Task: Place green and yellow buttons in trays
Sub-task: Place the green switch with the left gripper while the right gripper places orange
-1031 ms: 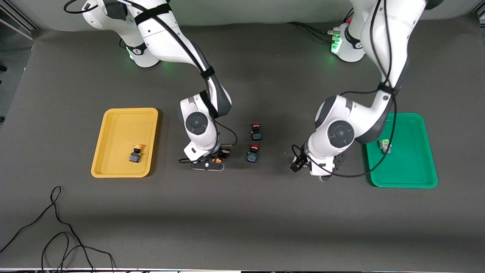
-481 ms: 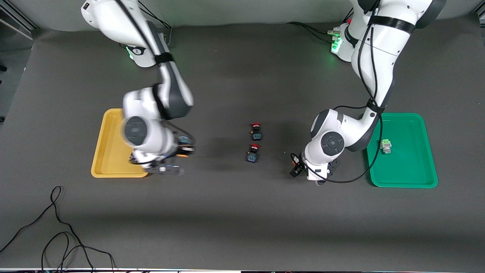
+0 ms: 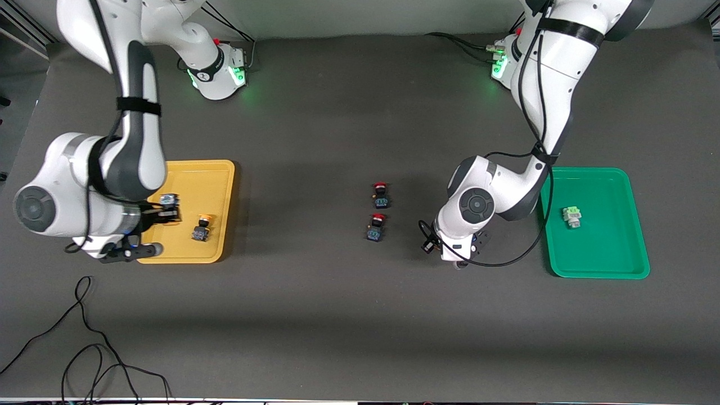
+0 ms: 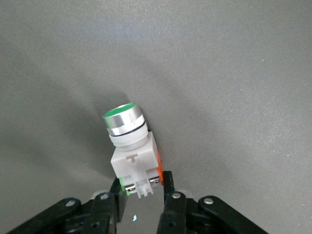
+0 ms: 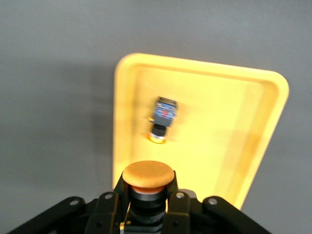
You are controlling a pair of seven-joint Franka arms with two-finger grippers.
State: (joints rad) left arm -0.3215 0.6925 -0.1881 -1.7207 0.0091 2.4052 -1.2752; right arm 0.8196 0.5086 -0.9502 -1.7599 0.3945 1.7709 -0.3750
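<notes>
The right gripper [image 3: 160, 216] has swung fast from the table's middle, beside the two red-capped buttons [image 3: 378, 211], to over the yellow tray [image 3: 216, 174] w/ a yellow-capped button [image 5: 147, 181] clamped between its fingers; judging by that, drop-off is next and only release is left on this side. Another yellow-capped button [image 3: 200, 228] already lies in the tray, on its side. The left gripper [image 4: 142, 201] has barely shifted and sits low over bare mat between the red-capped pair and the green tray [image 3: 630, 185], its fingers closed on a green-capped button [image 4: 131, 146] w/ a whitish body; prob. just picked, carry to the green tray still to do. One pale-green button [image 3: 572, 215] is in that tray already. Hidden: front view blocks the left gripper's held button behind the wrist; can't tell if the green-capped one has left the mat.
</notes>
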